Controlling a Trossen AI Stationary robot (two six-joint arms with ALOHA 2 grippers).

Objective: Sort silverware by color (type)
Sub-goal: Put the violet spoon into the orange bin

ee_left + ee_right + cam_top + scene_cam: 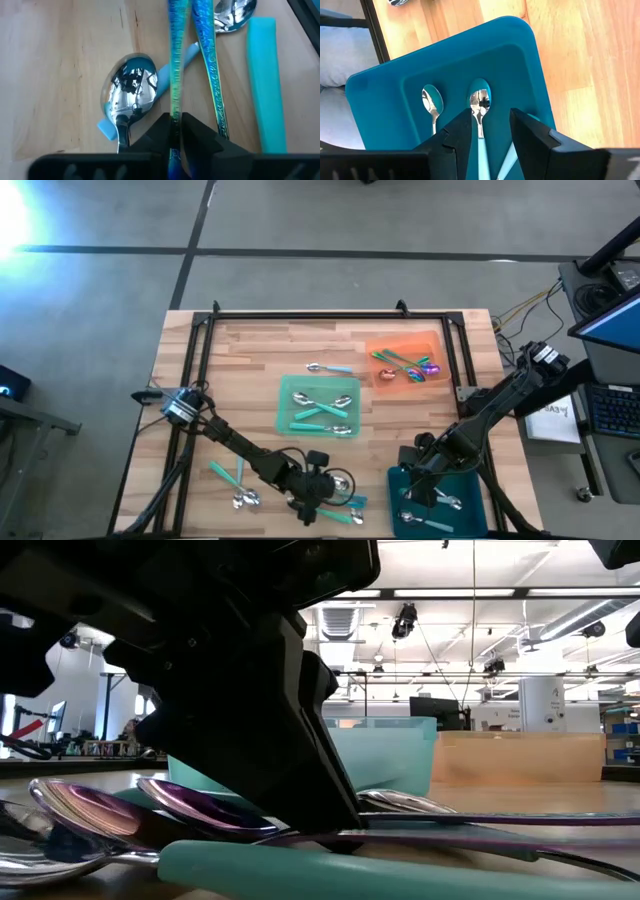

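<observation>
Loose silverware lies near the table's front edge. My left gripper (318,505) (175,120) is down among it, shut on a thin iridescent utensil (175,60). Beside it lie a second iridescent handle (210,75), a silver spoon (131,90) and a flat teal handle (265,80). My right gripper (420,485) (491,120) hangs open over the dark teal tray (395,100), above a teal-handled spoon (480,100), touching nothing. The green tray (285,415) and the orange tray (440,345) hold more pieces. My left gripper pinches the iridescent utensil's narrow handle (174,107) between its two fingers. The fingers (330,810) slant down onto it from above. The handle runs straight on ahead of them, low over the table among the other pieces (450,838); whether it rests there I cannot tell.
More spoons (240,485) lie to the left of my left gripper. A single spoon (328,368) lies on the wood behind the green tray. A black frame (300,315) borders the table's far and side edges.
</observation>
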